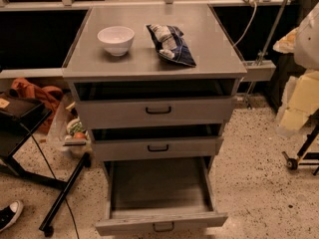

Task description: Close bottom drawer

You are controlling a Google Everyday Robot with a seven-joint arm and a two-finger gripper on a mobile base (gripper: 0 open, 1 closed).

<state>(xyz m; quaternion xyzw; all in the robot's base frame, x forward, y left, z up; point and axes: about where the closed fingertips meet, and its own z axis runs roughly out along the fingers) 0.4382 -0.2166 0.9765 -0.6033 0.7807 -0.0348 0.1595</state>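
no legible text, brand, number or sign. the dark blue snack bag [170, 44], lying right of centre on the bench top [209, 59], carries pale print; no letters can be resolved. a small tan tag [3, 103] on the black case [20, 114] beyond the left edge of the bench: content unreadable. the gripper [299, 101], a pale blurred shape beyond the right edge of the bench, well apart from it: no readable marking.

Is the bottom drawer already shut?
No, the bottom drawer stands pulled far out, while the gripper hangs at the right edge, apart from it.
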